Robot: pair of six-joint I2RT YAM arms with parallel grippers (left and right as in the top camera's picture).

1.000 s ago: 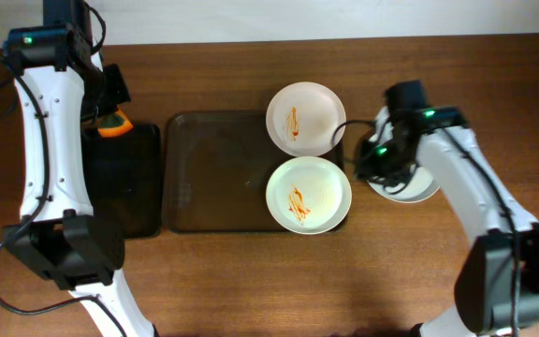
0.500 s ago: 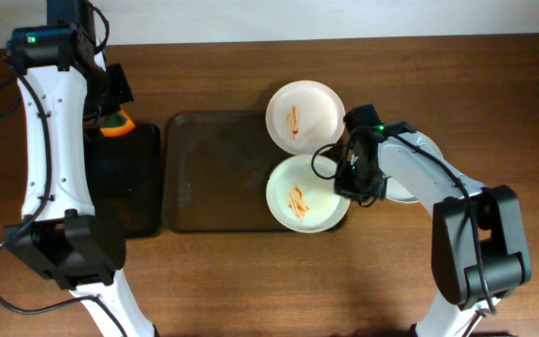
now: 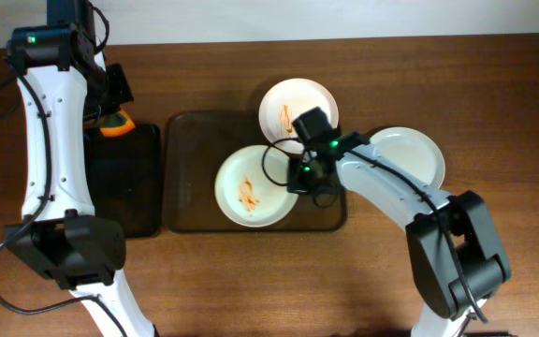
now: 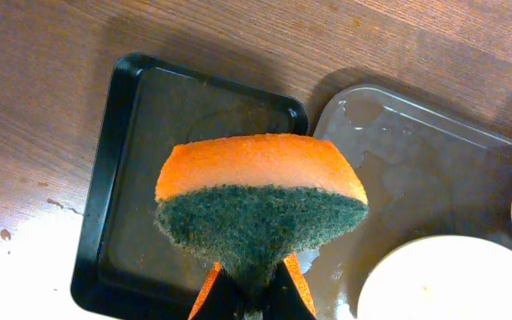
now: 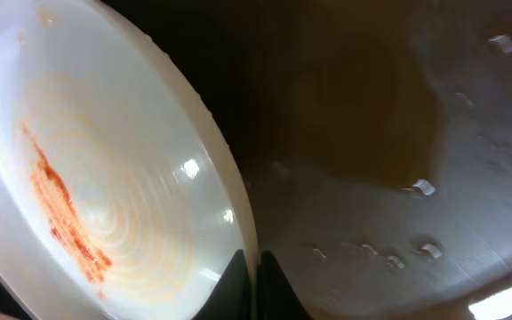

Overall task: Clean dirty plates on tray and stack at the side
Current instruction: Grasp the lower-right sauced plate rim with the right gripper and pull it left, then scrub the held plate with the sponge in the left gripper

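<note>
A brown wet tray (image 3: 195, 154) lies mid-table. A white plate with orange smears (image 3: 251, 187) sits on it; my right gripper (image 3: 299, 176) is shut on its right rim, seen close in the right wrist view (image 5: 105, 204) with the jaws (image 5: 254, 267) pinching the edge. A second smeared plate (image 3: 296, 110) rests at the tray's back right edge. A clean white plate (image 3: 410, 154) lies on the table to the right. My left gripper (image 4: 254, 289) is shut on an orange and green sponge (image 4: 260, 209), held above the black tray (image 4: 140, 133); overhead it is at the left (image 3: 110, 122).
The black tray (image 3: 124, 178) lies left of the brown tray. Cables run along both arms. The wooden table (image 3: 494, 84) extends right and front.
My right gripper has taken the smeared plate by its rim and pulled it left onto the middle of the tray. The clean plate on the right is uncovered. The left arm has not moved.
</note>
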